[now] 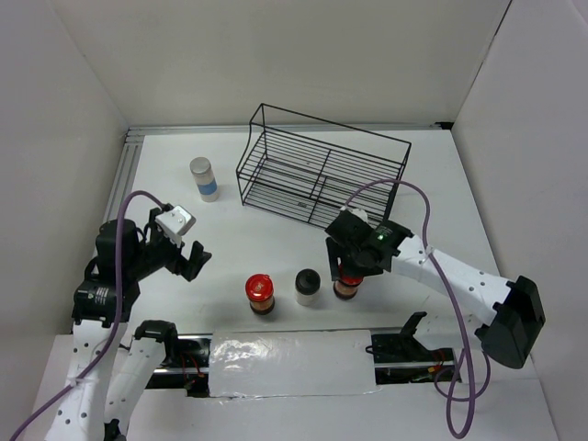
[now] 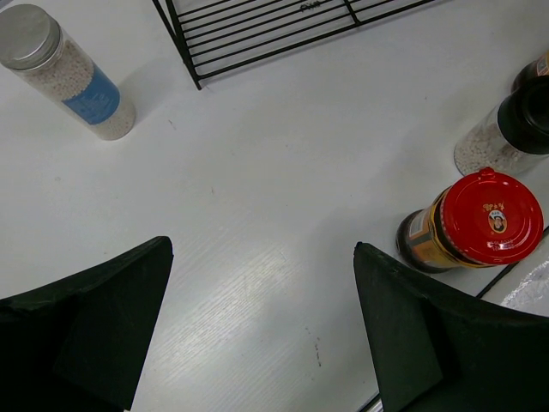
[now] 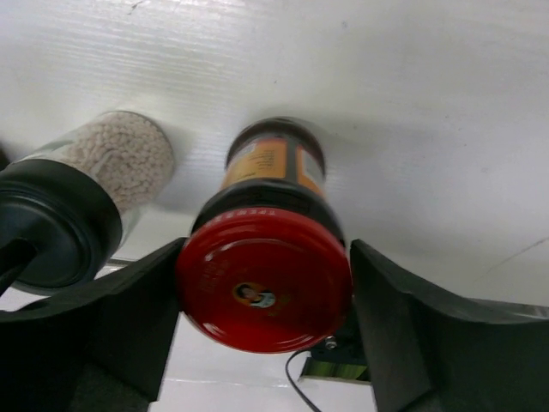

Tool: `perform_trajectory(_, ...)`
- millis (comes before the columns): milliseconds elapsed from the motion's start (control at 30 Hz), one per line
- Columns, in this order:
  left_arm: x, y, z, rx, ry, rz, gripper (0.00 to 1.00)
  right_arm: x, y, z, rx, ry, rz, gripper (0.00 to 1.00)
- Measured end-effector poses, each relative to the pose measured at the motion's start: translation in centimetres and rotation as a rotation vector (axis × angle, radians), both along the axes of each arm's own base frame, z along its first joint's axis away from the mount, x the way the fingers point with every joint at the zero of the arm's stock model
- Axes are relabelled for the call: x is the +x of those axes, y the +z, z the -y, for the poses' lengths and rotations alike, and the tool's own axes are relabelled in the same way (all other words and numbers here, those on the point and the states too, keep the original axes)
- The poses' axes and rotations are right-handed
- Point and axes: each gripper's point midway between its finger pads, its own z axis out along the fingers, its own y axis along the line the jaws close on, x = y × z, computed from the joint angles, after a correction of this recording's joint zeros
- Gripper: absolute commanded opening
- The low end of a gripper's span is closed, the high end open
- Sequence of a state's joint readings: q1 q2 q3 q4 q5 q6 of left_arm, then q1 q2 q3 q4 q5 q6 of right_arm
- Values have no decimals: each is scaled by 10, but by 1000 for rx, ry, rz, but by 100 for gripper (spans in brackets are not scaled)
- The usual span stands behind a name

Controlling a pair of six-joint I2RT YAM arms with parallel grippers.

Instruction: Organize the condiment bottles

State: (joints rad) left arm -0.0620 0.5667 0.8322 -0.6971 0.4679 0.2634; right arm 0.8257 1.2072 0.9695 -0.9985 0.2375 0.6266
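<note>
Four condiment jars stand on the white table. A red-lidded jar (image 1: pixel 347 288) stands between the fingers of my right gripper (image 1: pixel 350 272); in the right wrist view both fingers are at the sides of its red lid (image 3: pixel 264 279), and the right gripper (image 3: pixel 266 247) is closing on it. Left of it stand a whitish jar with a black cap (image 1: pixel 307 286) (image 3: pixel 77 197) and a second red-lidded jar (image 1: pixel 261 294) (image 2: pixel 485 219). A white jar with a grey lid and blue label (image 1: pixel 204 178) (image 2: pixel 64 73) stands far left. My left gripper (image 1: pixel 195 262) (image 2: pixel 262 246) is open and empty above bare table.
A black wire basket (image 1: pixel 322 165) (image 2: pixel 257 26) stands at the back centre, just beyond the right gripper. The table's front edge with a taped strip (image 1: pixel 294 354) runs close in front of the row of three jars. White walls enclose the table.
</note>
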Motion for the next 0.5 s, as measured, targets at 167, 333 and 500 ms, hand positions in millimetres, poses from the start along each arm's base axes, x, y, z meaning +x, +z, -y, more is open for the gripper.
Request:
perform_trajectory(167,1,-1,0,0,0,-5,99,-1,-1,0,6,5,-1,38)
perform_trajectory(333,3,-2,0,3,3,-10,99,-4,2,-1,-8,30,-13,0)
perform_trajectory(500,4,-2,-1,6,8,-6,99,10,54,-18,-6,103,44,0)
